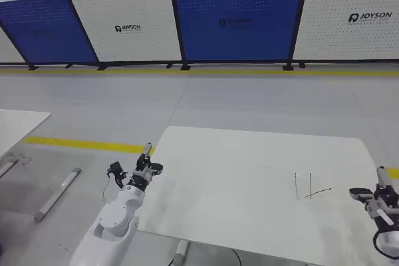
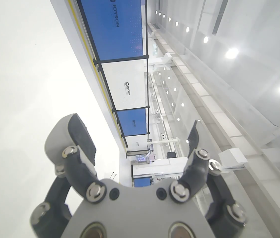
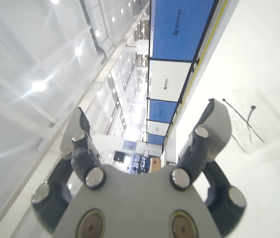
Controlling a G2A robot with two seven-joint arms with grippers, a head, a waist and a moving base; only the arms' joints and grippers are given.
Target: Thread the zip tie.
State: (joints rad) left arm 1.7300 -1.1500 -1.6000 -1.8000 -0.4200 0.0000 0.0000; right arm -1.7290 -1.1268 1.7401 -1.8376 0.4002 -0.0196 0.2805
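**Both claws released, zip ties untouched at the right of the table**

The left gripper sat at the table's left edge, its jaws spread wide and nothing between them. It pointed along the tabletop rather than down at it. That looked like a waiting pose, well apart from the work.

The white table lay bare across its middle, which left an unobstructed stretch for either arm to sweep over. The left arm would have had to cross most of that width to reach anything, and only the rounded table corners and the drop past the edges limited the room.

The zip ties, thin black strips, lay flat toward the right side of the table. Two lay roughly parallel and a third lay slanted across the right one, and none was threaded. From the right wrist view they seemed to rest within a faint see-through rectangle, though what that was could not be told. Lying flat and crossed, they would likely be awkward to pinch singly.

The right gripper stood at the table's right edge near the ties, also released and empty. It looked the better placed for the first pick.
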